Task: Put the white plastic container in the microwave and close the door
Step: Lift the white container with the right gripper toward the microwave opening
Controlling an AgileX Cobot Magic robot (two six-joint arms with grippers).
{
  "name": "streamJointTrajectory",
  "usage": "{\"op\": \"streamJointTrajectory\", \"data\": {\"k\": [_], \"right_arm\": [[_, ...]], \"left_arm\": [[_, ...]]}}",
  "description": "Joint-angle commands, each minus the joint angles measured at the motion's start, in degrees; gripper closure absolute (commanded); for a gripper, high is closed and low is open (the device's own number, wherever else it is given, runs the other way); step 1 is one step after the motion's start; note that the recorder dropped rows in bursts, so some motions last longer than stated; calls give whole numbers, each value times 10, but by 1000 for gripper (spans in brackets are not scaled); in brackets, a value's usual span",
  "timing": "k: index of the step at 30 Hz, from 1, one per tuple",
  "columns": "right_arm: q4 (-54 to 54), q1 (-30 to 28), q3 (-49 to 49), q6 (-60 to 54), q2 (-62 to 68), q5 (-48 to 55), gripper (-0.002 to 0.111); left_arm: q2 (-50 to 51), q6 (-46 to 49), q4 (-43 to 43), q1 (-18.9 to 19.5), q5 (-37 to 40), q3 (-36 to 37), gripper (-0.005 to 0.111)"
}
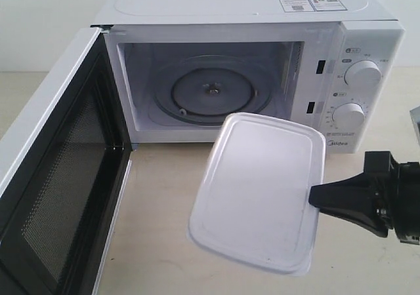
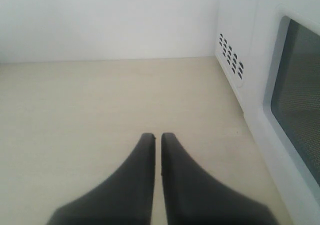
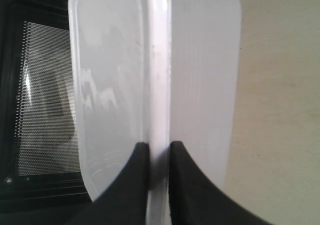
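The white plastic container (image 1: pixel 259 189) hangs in the air in front of the microwave (image 1: pixel 249 19), tilted, its flat lid facing the exterior camera. My right gripper (image 1: pixel 315 197) is shut on the container's rim (image 3: pixel 159 110) at its right edge. The microwave stands with its cavity showing the glass turntable (image 1: pixel 211 93). The door (image 1: pixel 56 177) is swung wide to the left, its mesh window (image 3: pixel 45 95) visible behind the container in the right wrist view. My left gripper (image 2: pixel 157 136) is shut on nothing, well above the tabletop beside the door's outer face (image 2: pixel 295 95).
Two round knobs (image 1: pixel 362 74) sit on the microwave's right panel, just above my right arm. The beige tabletop (image 1: pixel 157 203) runs in front of the oven. A grey object's edge (image 1: pixel 415 121) shows at the far right.
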Motion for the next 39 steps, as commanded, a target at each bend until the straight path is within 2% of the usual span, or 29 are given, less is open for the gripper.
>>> {"op": "streamJointTrajectory", "data": {"k": [1,9,22,26,32,39], "right_arm": [[68,57,-3,0,-30,-31,108],[81,116,-5,24,-66,-111,108],[80,117,-7,79,-152,-154,108],[26,117,-7,121,-179,-205,108],[-25,117,-7,178,-215,-199,108],[7,117,-18,174,-257,-177,108]], "left_arm": [[-2,-3,2,1,0,2,102],[-2,-3,2,1,0,2,102],[-2,-3,2,1,0,2,102],[-2,-3,2,1,0,2,102],[-2,-3,2,1,0,2,102],[-2,-3,2,1,0,2,102]]}}
